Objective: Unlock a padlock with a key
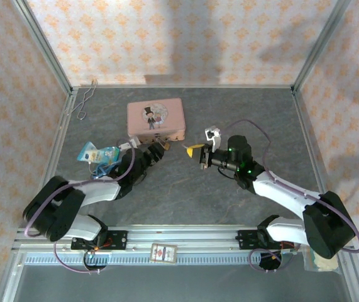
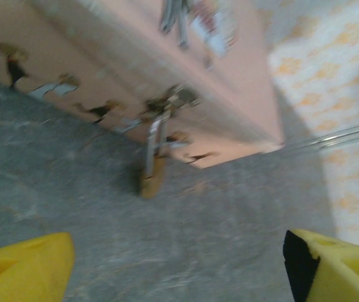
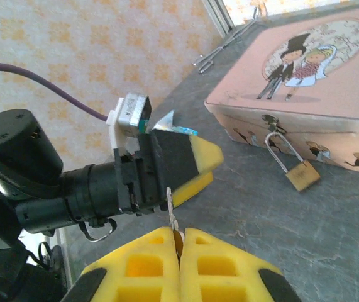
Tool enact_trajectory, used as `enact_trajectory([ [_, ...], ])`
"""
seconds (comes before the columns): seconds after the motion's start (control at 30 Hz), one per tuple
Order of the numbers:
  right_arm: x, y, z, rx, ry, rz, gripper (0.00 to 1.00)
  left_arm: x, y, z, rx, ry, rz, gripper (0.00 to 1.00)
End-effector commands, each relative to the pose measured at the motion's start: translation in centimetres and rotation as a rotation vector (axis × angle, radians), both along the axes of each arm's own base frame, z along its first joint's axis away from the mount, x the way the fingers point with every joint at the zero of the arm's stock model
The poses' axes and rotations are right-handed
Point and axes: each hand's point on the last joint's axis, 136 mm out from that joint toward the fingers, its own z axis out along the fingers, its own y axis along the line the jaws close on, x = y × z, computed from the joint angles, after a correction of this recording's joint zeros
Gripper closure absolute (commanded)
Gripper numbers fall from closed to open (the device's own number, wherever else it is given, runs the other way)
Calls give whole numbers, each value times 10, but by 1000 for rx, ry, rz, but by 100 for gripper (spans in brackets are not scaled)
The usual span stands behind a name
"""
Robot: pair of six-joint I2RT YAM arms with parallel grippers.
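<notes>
On the near wall of the pink tin (image 3: pixel 330 82), the padlock (image 3: pixel 302 175) hangs from the hasp (image 3: pixel 270 123), blurred in the left wrist view; right gripper (image 3: pixel 179 242) pinched tight on the key (image 3: pixel 171 204), its bow buried; left gripper (image 2: pixel 178 267) spread wide, empty, facing the padlock.

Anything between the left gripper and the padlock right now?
No. In the left wrist view, the stretch of grey table between the open left gripper and the padlock, hooked on the pink tin, is bare.
</notes>
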Motion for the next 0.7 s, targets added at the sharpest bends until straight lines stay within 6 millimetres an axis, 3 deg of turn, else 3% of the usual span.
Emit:
enact_trajectory([
  [0.0, 4, 0, 8, -15, -38, -13, 100, 14, -13, 5, 25, -47, -13, 18],
  [0.23, 1, -2, 6, 6, -22, -21, 100, 40, -31, -13, 89, -84, 8, 26],
  [0.4, 0, -4, -2, -6, 2, -28, 100, 56, -21, -37, 158, -63, 104, 32],
  [0.5, -4, -8, 8, 16, -20, -40, 100, 63, -17, -45, 166, -64, 148, 36],
  [0.67, -3, -11, 4, 20, -14, -59, 100, 77, -26, -59, 163, -56, 150, 43],
])
